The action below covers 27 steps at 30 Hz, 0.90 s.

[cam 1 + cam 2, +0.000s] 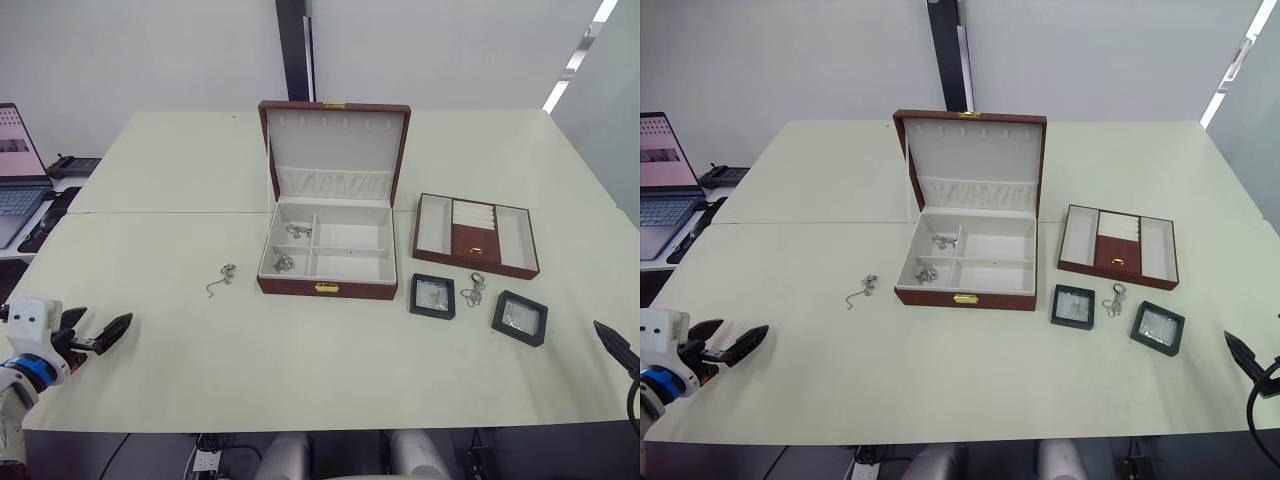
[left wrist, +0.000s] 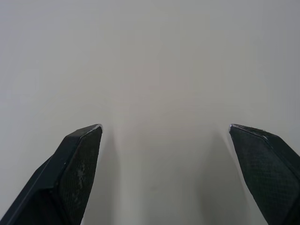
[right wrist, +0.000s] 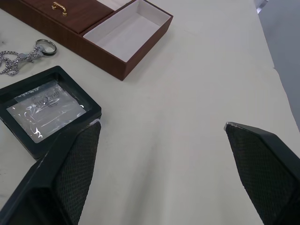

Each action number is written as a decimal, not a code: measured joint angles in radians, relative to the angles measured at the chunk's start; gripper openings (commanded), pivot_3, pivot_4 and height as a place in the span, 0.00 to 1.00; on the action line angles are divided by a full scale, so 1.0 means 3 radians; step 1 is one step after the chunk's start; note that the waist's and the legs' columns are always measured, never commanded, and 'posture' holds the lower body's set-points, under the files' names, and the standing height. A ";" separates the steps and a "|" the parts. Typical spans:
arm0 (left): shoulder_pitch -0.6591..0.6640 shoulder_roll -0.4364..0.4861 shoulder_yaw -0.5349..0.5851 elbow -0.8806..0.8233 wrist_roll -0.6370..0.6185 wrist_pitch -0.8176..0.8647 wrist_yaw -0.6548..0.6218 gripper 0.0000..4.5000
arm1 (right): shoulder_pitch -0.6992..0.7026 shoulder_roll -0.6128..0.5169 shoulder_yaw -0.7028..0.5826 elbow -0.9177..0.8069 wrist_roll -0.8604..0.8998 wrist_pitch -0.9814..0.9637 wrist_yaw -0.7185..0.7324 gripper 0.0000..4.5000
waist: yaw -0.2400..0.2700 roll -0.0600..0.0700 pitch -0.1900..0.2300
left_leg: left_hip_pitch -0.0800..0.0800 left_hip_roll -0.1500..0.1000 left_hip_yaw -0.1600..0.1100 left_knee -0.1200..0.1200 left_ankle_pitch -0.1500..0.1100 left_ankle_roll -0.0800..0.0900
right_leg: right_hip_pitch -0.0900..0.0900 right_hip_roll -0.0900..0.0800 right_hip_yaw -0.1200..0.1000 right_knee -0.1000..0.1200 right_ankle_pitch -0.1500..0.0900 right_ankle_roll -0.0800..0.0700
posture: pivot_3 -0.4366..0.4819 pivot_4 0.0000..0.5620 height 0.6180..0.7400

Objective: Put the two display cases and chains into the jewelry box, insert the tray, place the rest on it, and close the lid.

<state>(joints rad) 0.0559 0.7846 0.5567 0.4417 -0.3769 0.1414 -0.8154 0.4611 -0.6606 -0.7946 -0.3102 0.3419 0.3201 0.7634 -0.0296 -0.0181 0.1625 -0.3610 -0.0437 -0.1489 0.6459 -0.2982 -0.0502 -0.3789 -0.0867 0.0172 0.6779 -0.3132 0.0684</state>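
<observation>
Dark red-brown jewelry box (image 1: 325,262) open for loading; black-framed display cases (image 1: 432,296) wait right; both grippers (image 1: 98,334) (image 3: 159,131) released, empty

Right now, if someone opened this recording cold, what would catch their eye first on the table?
The open jewelry box in the middle of the table, its lid standing upright, with chains already lying in its left compartments. To its right sit the tray and, nearer the robot, the two display cases with a chain between them. Another chain lies alone left of the box, and the left gripper and right gripper wait open at the table's near corners.
</observation>
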 measured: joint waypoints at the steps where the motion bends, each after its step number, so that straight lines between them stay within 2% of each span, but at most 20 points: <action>1: 0.0000 0.0000 0.0000 -0.0011 0.0000 0.0000 -0.0004 1.00 | -0.0002 0.0000 0.0004 0.0000 0.0000 0.0002 0.0000 1.00 | 0.0000 0.0000 0.0000 | 0.0000 0.0000 0.0000 0.0000 0.0000 0.0000 | 0.0000 0.0000 0.0001 0.0000 0.0000 0.0000 | 0.48 0.27 1.00; 27: 0.0042 0.0001 -0.0002 -0.0271 -0.0057 0.0087 -0.0174 1.00 | -0.0011 -0.0006 0.0077 -0.0013 0.0000 0.0053 0.0010 1.00 | 0.0000 0.0000 -0.0001 | 0.0001 0.0000 0.0004 0.0000 0.0000 0.0000 | 0.0001 0.0000 0.0000 0.0000 0.0000 0.0000 | 0.48 0.27 1.00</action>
<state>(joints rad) 0.0683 0.7847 0.5560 0.3604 -0.3939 0.1677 -0.8676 0.4579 -0.6623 -0.7715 -0.3141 0.3419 0.3359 0.7664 -0.0298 -0.0181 0.1621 -0.3608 -0.0438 -0.1476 0.6460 -0.2982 -0.0502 -0.3785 -0.0868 0.0172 0.6777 -0.3132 0.0684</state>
